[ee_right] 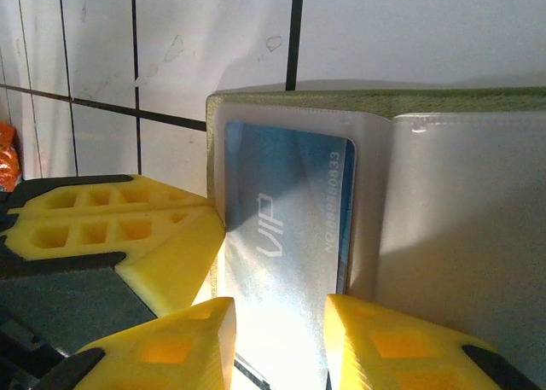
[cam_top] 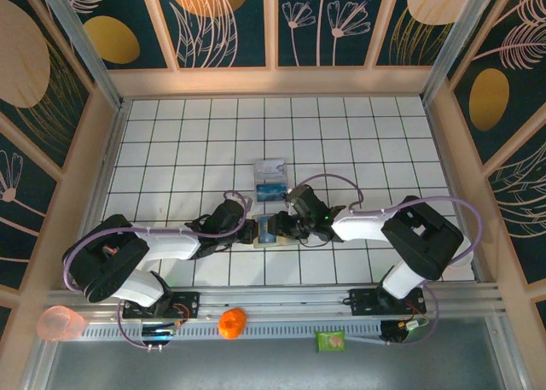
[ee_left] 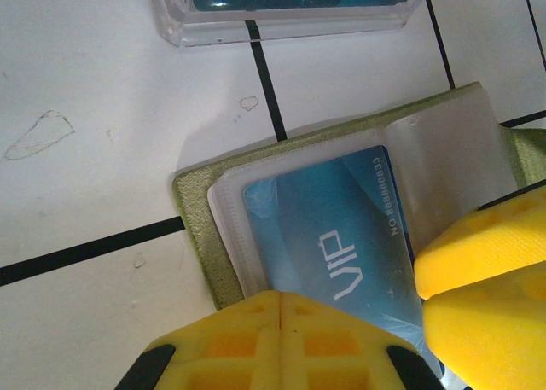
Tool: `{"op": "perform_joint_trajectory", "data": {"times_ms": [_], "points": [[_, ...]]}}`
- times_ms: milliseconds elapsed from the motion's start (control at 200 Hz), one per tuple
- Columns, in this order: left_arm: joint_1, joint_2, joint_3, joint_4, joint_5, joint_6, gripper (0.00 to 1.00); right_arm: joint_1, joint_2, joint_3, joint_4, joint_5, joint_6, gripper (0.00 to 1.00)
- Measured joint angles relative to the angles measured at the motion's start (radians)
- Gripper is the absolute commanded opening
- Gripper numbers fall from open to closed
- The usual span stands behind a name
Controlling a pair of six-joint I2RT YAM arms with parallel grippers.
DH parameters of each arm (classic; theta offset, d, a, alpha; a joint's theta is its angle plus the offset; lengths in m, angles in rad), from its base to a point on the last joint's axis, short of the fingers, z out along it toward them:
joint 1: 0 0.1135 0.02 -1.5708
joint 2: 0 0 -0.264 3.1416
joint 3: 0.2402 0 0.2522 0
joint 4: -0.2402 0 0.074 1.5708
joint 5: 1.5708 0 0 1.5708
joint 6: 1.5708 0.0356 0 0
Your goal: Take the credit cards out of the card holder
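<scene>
Now L gripper (ee_left: 280, 315) prob. tight on holder (ee_left: 194, 229); R gripper (ee_right: 280, 311) spread over blue card (ee_right: 286, 194).

The holder (ee_left: 198, 236) is olive-green, the card (ee_left: 333, 228) blue with white VIP lettering, the worktop (ee_left: 102, 66) white with black grid lines, the left end effector (ee_left: 280, 300) yellow.

left gripper (cam_top: 250, 231), right gripper (cam_top: 286, 228) meeting over card holder (cam_top: 267, 230), clear box (cam_top: 270, 179) just beyond
</scene>
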Motion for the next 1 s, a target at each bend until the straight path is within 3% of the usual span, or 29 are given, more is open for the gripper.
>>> {"op": "perform_joint_trajectory", "data": {"times_ms": [360, 681, 1001], "points": [[0.000, 0.000, 0.000, 0.000, 0.000, 0.011, 0.00, 0.013, -0.002, 0.000, -0.008, 0.038, 0.019, 0.34], [0.003, 0.003, 0.000, 0.000, 0.000, 0.030, 0.00, 0.074, -0.025, 0.024, -0.090, 0.179, 0.020, 0.34], [0.006, 0.004, 0.000, 0.000, 0.001, 0.041, 0.00, 0.090, -0.042, 0.030, -0.126, 0.233, 0.018, 0.37]]}}
